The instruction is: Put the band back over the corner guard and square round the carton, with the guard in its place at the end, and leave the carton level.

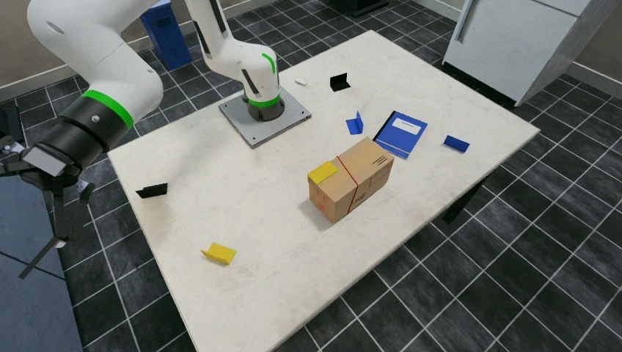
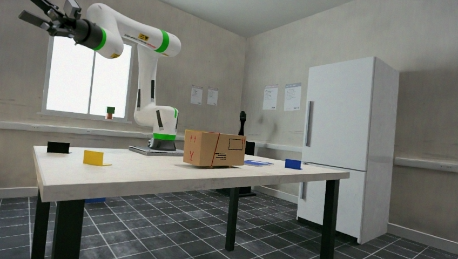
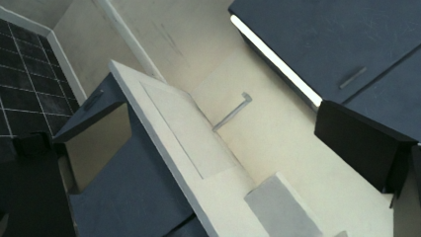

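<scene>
The brown carton [image 1: 351, 178] sits flat near the middle of the white table and also shows in the exterior view [image 2: 214, 148]. A yellow corner guard [image 1: 323, 171] lies on its top near-left corner. The thin red band [image 1: 349, 180] goes round the carton beside the guard, not across it, and runs slanted on the side face [image 2: 214, 149]. My gripper [image 1: 43, 257] is open and empty. It hangs off the table's left side, high above the floor [image 2: 28, 7], far from the carton. The wrist view shows only dark cabinets and a pale counter between the finger pads.
Loose on the table are a yellow guard [image 1: 218, 253], two black guards [image 1: 152, 190] [image 1: 339, 81], two blue guards [image 1: 355, 124] [image 1: 456, 143] and a blue notebook [image 1: 401, 133]. The arm's base [image 1: 264, 108] stands at the back edge. A fridge [image 1: 519, 43] stands at the far right.
</scene>
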